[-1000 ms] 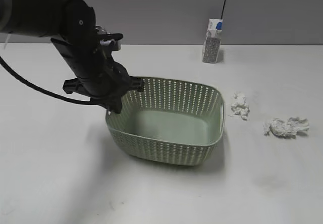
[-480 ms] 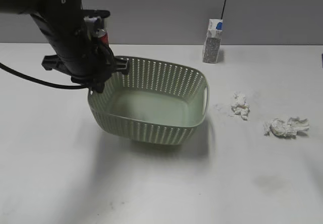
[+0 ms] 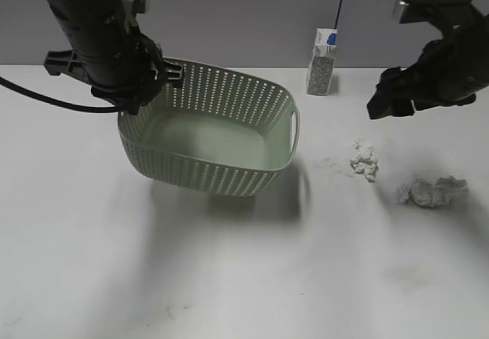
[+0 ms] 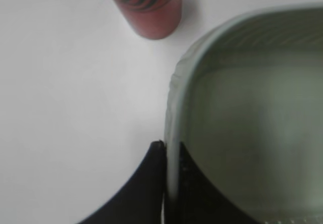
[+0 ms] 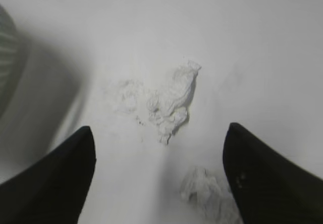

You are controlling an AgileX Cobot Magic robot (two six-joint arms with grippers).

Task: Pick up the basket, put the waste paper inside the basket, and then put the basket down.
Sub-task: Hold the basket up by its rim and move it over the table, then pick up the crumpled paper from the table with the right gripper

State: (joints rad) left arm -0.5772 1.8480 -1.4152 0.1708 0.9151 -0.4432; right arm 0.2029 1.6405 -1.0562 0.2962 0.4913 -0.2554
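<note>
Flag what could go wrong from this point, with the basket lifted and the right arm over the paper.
1. The left gripper pinches only the thin rim of the pale green perforated plastic basket, which hangs tilted; it could slip or swing.
2. The right gripper is open above two crumpled white paper wads; closing may catch only one, or just an edge.
3. A red can stands near the basket's rim and could be knocked.

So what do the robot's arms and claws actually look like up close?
Both arms are matte black and chunky. The left arm is a thick rounded tube with a black cable looping off it and a small silver fitting near its wrist. The right arm ends in a blocky black head with a grey plate on top. The right gripper has smooth, black, tapering fingers.
</note>
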